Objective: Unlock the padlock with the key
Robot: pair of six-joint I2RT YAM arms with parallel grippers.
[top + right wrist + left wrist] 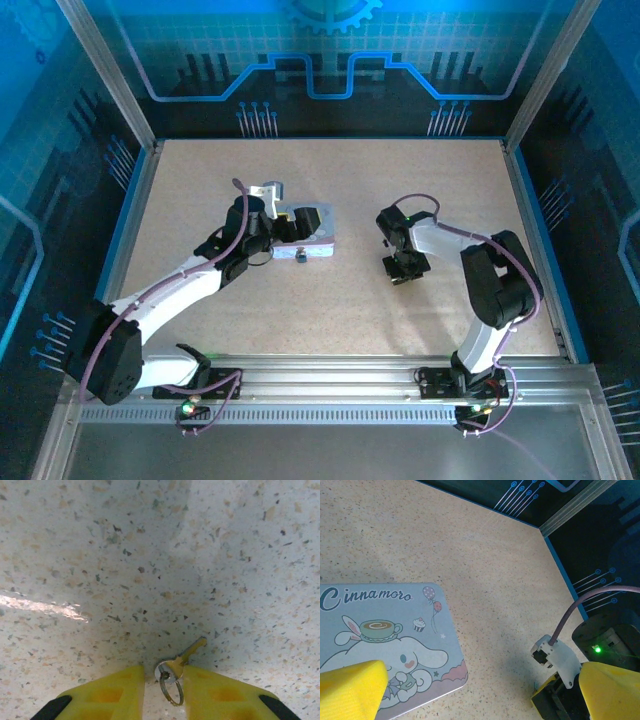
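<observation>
Left gripper [480, 670]: jaws spread wide, holding nothing, hovering over the tin [380, 625] (cartoon lid, lying flat on the table [200, 180]).

Padlock [300, 254]: small dark bluish speck at the tin's near edge, just beside the left arm's wrist. Too small to tell whether the shackle is locked, and nothing grips it.

Key [182, 659]: flat on the table, well to the right of the tin. Its blade points up and right, and its ring trails toward the camera.

Right gripper [164, 672]: low on the table, jaws narrow, one yellow finger on each side of the key's head. I cannot tell if it is pinched firmly.

Progress: early, at the pick-up of the key. Left to do, I judge: lift the key, carry it to the padlock, steady the lock, insert, turn.
</observation>
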